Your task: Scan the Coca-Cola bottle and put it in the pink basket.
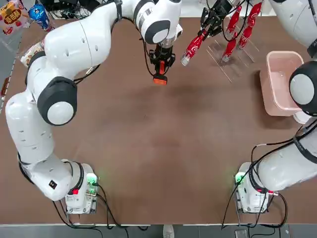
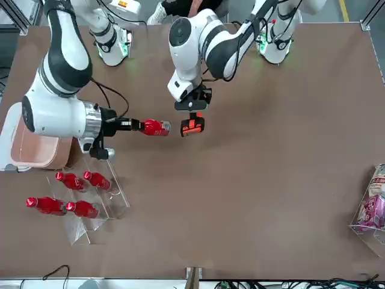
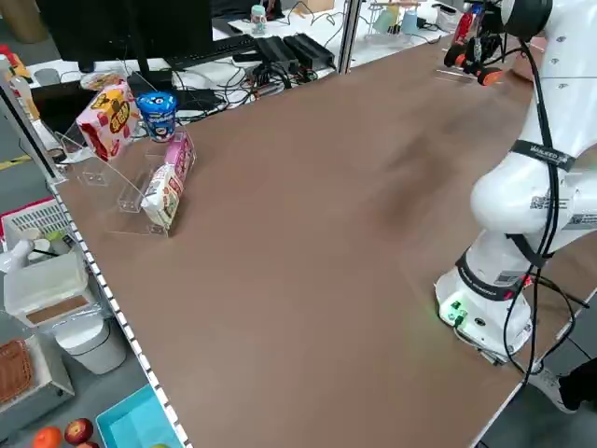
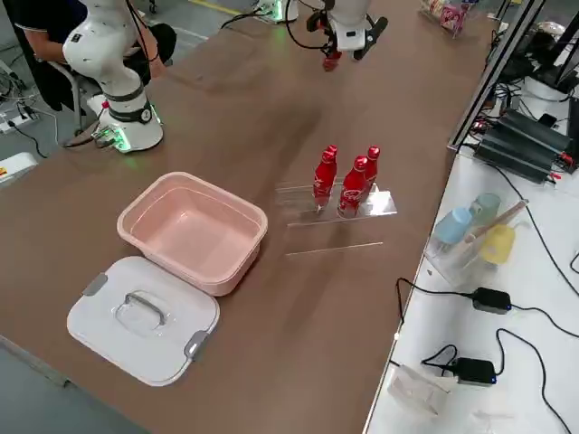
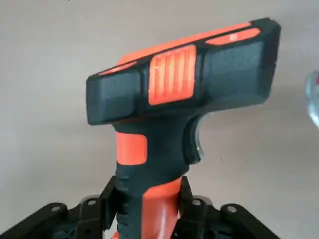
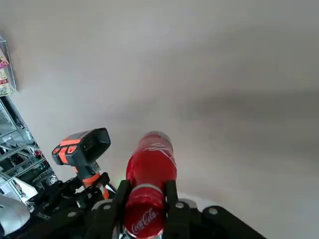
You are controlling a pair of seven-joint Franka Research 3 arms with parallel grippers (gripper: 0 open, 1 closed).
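My right gripper (image 1: 207, 29) is shut on a red Coca-Cola bottle (image 1: 193, 47) and holds it tilted above the table at the far side, its base toward the scanner. In the right wrist view the bottle (image 6: 149, 167) sits between the fingers (image 6: 170, 196). My left gripper (image 1: 161, 63) is shut on the handle of the orange-black scanner (image 1: 160, 78), just left of the bottle; the scanner's head (image 5: 182, 87) fills the left wrist view. Bottle (image 2: 155, 127) and scanner (image 2: 192, 125) are a short gap apart. The pink basket (image 1: 282, 82) stands at the right edge.
Several more red bottles (image 1: 240, 27) lean in a clear rack (image 1: 223, 59) at the far right. A white lid with grey clips (image 4: 145, 316) lies beside the basket (image 4: 194, 231). Snack packs in a clear stand (image 3: 154, 159) sit at the far left.
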